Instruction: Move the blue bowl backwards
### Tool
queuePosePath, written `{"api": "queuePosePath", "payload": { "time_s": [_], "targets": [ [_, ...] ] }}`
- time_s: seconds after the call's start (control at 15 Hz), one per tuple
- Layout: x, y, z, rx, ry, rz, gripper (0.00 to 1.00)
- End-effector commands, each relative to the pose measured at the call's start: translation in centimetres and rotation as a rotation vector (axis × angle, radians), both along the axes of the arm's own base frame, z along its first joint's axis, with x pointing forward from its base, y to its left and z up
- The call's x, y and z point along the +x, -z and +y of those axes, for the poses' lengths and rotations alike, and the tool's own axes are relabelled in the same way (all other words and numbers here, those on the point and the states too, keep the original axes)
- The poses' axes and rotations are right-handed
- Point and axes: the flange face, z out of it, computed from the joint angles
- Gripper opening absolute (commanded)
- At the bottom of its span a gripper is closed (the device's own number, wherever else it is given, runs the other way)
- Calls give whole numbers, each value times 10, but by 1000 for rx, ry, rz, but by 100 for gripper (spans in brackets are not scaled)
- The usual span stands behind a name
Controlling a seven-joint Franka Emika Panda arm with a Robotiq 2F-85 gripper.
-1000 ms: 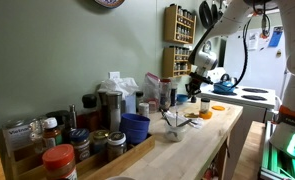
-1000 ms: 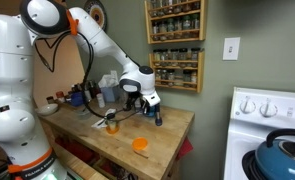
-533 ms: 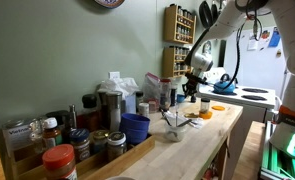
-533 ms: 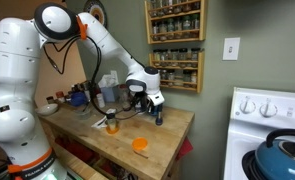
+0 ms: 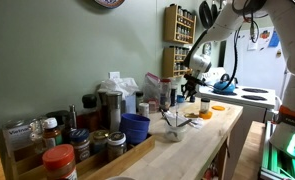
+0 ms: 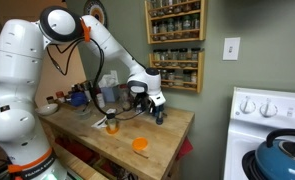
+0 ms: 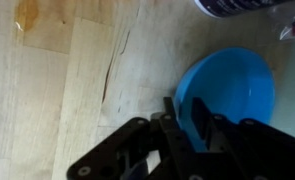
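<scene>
In the wrist view the blue bowl (image 7: 235,85) rests on the wooden counter (image 7: 57,90). My gripper (image 7: 192,122) is partly open at its near rim, one finger inside and one outside. In both exterior views the gripper (image 5: 193,92) (image 6: 147,102) hangs low over the counter's far end, close to the wall, and it partly hides the bowl. A taller printed container (image 6: 158,117) stands just beside the gripper; its base shows at the top edge of the wrist view (image 7: 237,5).
A jar with a black lid (image 6: 112,125) and an orange piece (image 6: 140,146) lie on the counter. Stacked blue cups (image 5: 135,127), jars and bottles crowd the wall side. A spice rack (image 6: 175,45) hangs above. A blue kettle (image 6: 283,156) sits on the stove.
The gripper has shifted slightly towards the wall, and is opening at the bowl's rim. The bowl has moved a little too.
</scene>
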Motion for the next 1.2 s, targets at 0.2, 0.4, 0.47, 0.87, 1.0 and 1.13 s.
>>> {"api": "queuePosePath", "payload": {
  "time_s": [0.2,0.4,0.47,0.87,1.0,1.13],
  "targets": [
    [-4,-16,18,-9,-29,-5,82],
    [-18,-33,32,-64,-61,1,100],
    [-28,-39,37,-92,-75,9,100],
    [-96,-85,58,-147,-266,24,100],
    [-117,-102,62,-122,-378,-24,100],
    [-145,-118,61,-123,-490,-60,100]
  ]
}}
